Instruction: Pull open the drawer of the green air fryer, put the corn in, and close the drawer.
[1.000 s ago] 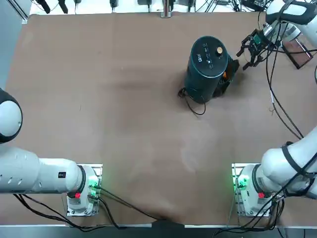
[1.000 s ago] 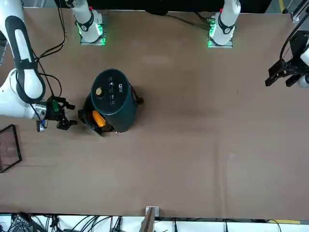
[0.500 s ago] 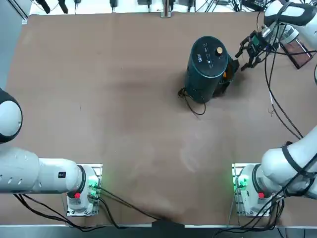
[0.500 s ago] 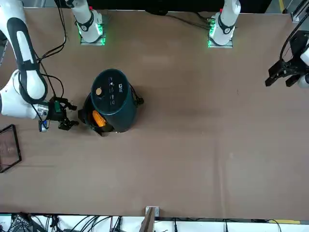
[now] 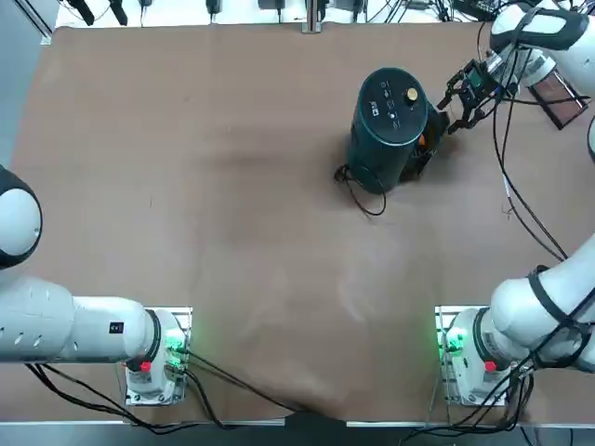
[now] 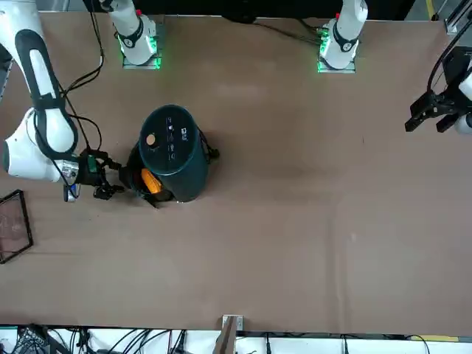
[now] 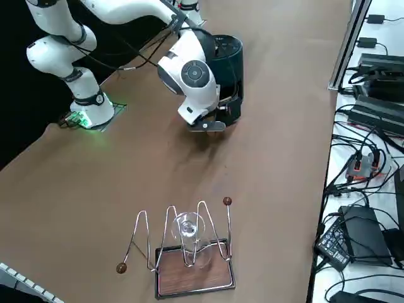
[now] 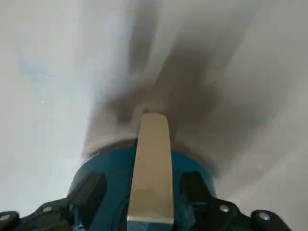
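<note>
Black fingers of the right gripper [image 6: 112, 178] stand spread, holding nothing, just beside the pulled-out drawer [image 6: 140, 184] of the green air fryer [image 6: 171, 151]. The corn [image 6: 150, 181] already lies inside the drawer. To close it well, I think the push should be straight toward the fryer body, slow, so it does not slide. A wire rack [image 7: 183, 249] stands well apart.

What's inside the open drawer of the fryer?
The orange corn lies inside the drawer. The fryer covers the drawer's inner part, so anything there is hidden. The right gripper, open, is beside the drawer.
</note>
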You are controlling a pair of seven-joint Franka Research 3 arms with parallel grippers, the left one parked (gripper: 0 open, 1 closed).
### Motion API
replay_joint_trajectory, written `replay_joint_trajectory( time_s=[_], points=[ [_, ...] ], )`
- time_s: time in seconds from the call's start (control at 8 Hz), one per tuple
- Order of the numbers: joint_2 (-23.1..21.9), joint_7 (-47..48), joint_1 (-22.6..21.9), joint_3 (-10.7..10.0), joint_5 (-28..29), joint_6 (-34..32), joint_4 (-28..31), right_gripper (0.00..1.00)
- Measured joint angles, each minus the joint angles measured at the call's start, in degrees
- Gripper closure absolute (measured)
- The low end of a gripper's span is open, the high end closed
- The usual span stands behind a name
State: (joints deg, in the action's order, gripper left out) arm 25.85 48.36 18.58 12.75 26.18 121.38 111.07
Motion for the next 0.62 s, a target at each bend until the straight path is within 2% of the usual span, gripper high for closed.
replay_joint_trajectory(
  time_s=[0.5, 0.62],
  points=[
    [0.2, 0.0, -0.2, 0.0, 0.1, 1.0, 0.6, 0.12],
    [0.2, 0.0, -0.2, 0.0, 0.1, 1.1, 0.6, 0.26]
  ],
)
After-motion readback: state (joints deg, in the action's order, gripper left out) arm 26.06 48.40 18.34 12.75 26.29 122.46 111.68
